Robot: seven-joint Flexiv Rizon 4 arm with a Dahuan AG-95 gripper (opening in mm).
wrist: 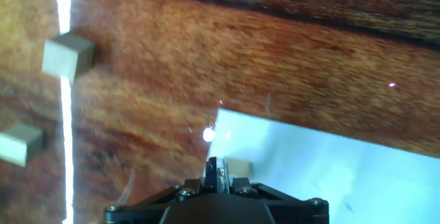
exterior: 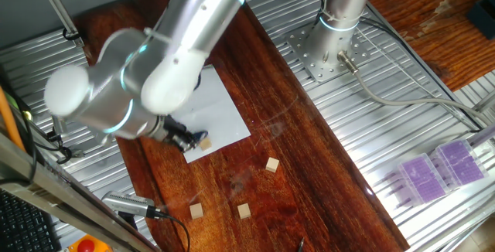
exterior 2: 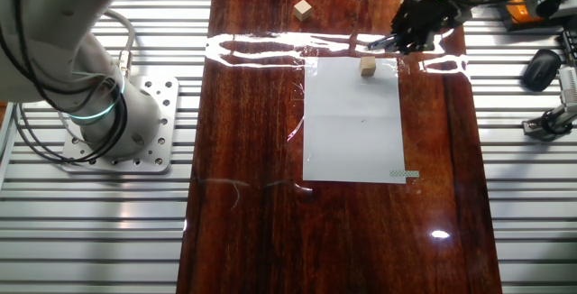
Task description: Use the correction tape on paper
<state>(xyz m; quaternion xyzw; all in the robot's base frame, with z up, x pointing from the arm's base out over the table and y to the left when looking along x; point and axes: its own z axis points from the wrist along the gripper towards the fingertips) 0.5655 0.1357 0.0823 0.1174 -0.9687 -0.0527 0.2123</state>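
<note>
Gripper [wrist: 217, 172] hangs low over the paper's [wrist: 330, 176] corner.

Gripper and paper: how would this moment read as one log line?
gripper: at paper corner | wooden cube: on paper, beside gripper | correction tape: not clearly seen | jaws: unclear

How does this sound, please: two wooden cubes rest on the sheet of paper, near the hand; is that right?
Not quite: only one cube rests on the paper, near the hand. The other cubes sit on the bare wooden table, as the other fixed view shows.
</note>
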